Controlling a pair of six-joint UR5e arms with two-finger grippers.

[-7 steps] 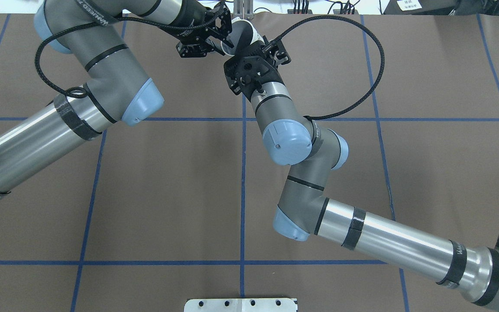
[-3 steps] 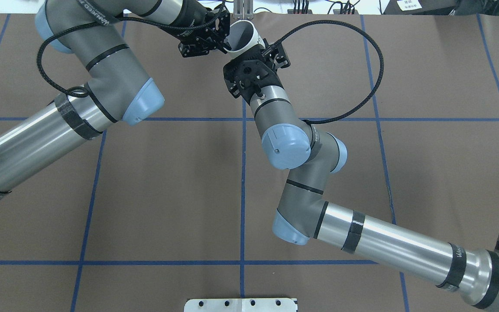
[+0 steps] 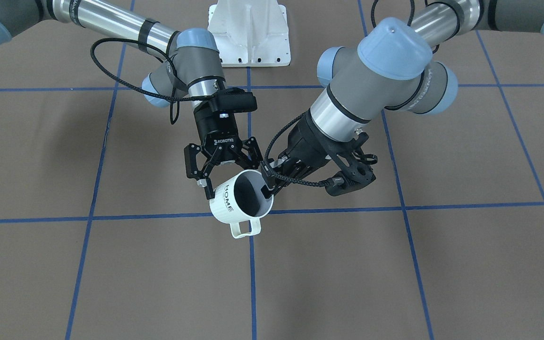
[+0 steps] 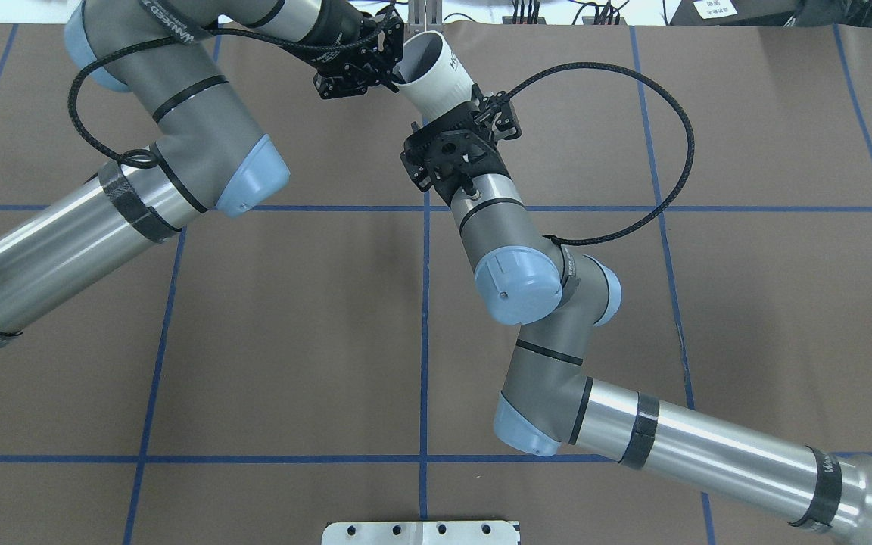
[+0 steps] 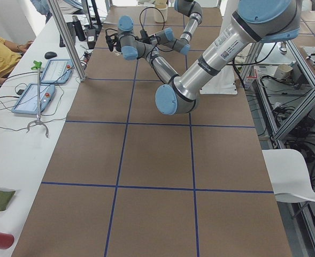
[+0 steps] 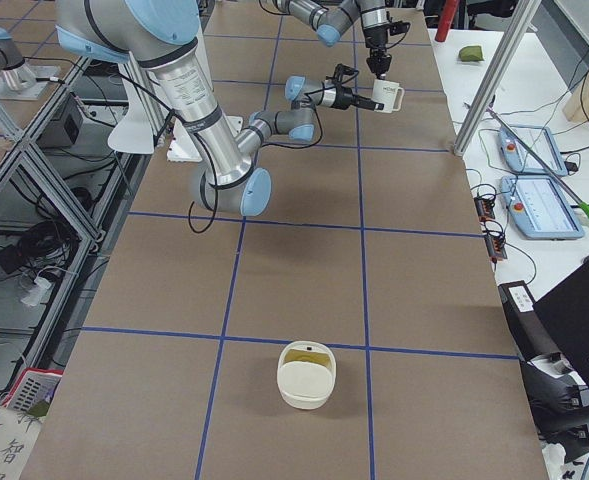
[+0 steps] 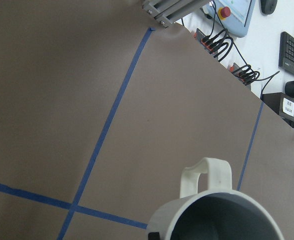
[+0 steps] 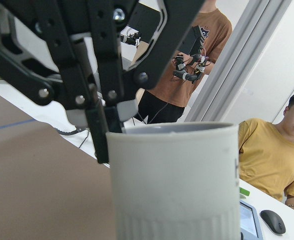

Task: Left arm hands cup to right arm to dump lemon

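One cup (image 3: 240, 197) — grey inside, unfilled

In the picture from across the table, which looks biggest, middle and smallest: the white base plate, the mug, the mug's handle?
1. White base plate, biggest.
2. Mug, though held above the table, nearer the camera, which flatters it.
3. Mug's handle, smallest.

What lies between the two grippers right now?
The cup, off the table: the left gripper pinches its rim, the right gripper is wide open at its other side. The front-facing view shows it.
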